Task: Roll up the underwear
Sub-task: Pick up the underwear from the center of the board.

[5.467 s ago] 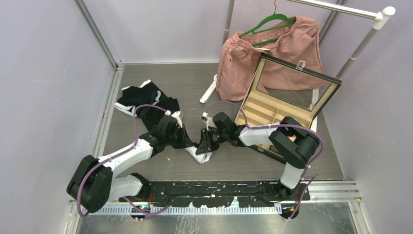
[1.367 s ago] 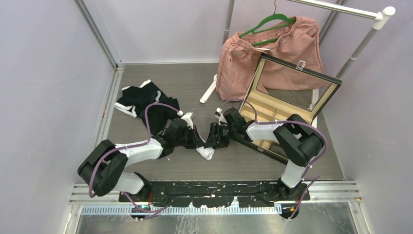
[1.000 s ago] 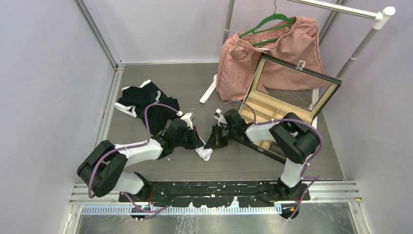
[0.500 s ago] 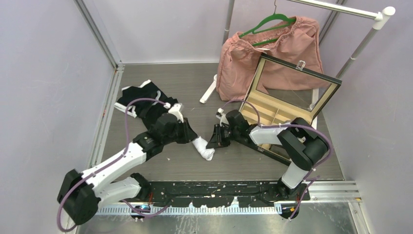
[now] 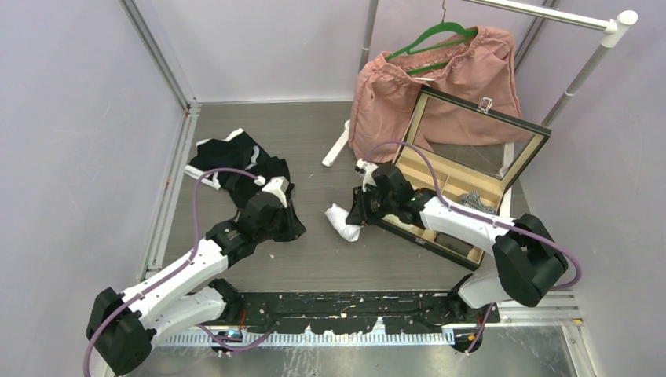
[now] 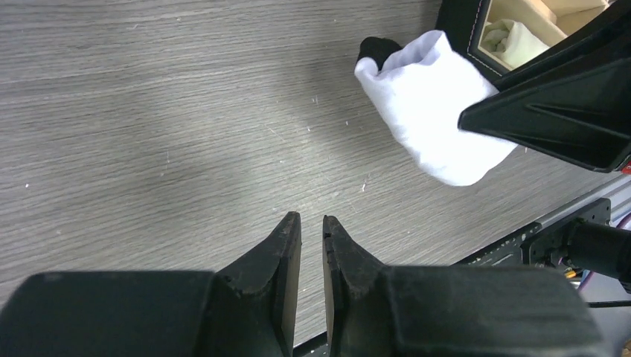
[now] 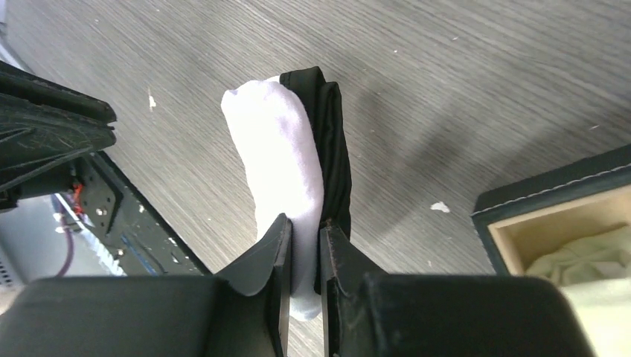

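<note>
The rolled underwear (image 5: 344, 222) is a white roll with a black band along one side; it also shows in the right wrist view (image 7: 286, 171) and the left wrist view (image 6: 429, 111). My right gripper (image 7: 305, 230) is shut on it and holds it just above the floor, beside the open box (image 5: 451, 200). My left gripper (image 6: 312, 223) is shut and empty over bare floor, left of the roll and apart from it. More black and white underwear (image 5: 236, 165) lies in a heap at the back left.
The box has tan compartments, some with rolled cloth (image 5: 473, 203) in them, and its glass lid (image 5: 479, 133) stands upright. A pink garment (image 5: 440, 78) hangs on a green hanger from a rack at the back right. Purple walls close in left and right.
My left gripper let go of the roll and drew back to the left. My right gripper kept the roll and carried it right, toward the box.
</note>
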Controlling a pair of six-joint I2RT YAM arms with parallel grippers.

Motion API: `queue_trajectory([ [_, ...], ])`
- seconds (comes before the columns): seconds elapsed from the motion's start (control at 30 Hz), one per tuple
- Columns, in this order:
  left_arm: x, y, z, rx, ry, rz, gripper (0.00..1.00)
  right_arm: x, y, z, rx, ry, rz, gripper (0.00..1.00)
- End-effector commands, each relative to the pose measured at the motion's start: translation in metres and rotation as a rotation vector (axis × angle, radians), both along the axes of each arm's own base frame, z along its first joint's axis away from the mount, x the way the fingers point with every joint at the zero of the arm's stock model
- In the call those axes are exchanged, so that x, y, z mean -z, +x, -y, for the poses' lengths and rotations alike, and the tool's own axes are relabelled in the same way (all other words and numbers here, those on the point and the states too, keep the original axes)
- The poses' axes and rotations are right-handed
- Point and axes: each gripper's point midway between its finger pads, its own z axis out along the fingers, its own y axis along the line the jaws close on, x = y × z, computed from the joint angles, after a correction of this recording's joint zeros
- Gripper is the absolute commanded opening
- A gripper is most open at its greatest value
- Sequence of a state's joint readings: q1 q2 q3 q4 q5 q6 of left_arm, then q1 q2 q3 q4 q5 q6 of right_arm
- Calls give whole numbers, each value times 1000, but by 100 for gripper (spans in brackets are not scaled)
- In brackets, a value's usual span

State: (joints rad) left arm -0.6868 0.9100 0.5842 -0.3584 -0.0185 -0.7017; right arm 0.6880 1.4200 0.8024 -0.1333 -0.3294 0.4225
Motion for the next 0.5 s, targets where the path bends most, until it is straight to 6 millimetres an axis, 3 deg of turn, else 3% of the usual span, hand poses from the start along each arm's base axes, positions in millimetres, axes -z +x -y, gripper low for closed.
queue_trajectory([
  [0.0, -5, 3, -3, -21, -4, 17, 19, -19, 8, 12, -34, -79, 105, 1],
  [0.33, -2, 3, -2, -10, 11, 1, 15, -92, 36, 80, 30, -370, 453, 1],
  [0.47, -2, 2, 2, 19, 18, -9, 12, -103, 38, 108, -53, -532, 571, 1],
])
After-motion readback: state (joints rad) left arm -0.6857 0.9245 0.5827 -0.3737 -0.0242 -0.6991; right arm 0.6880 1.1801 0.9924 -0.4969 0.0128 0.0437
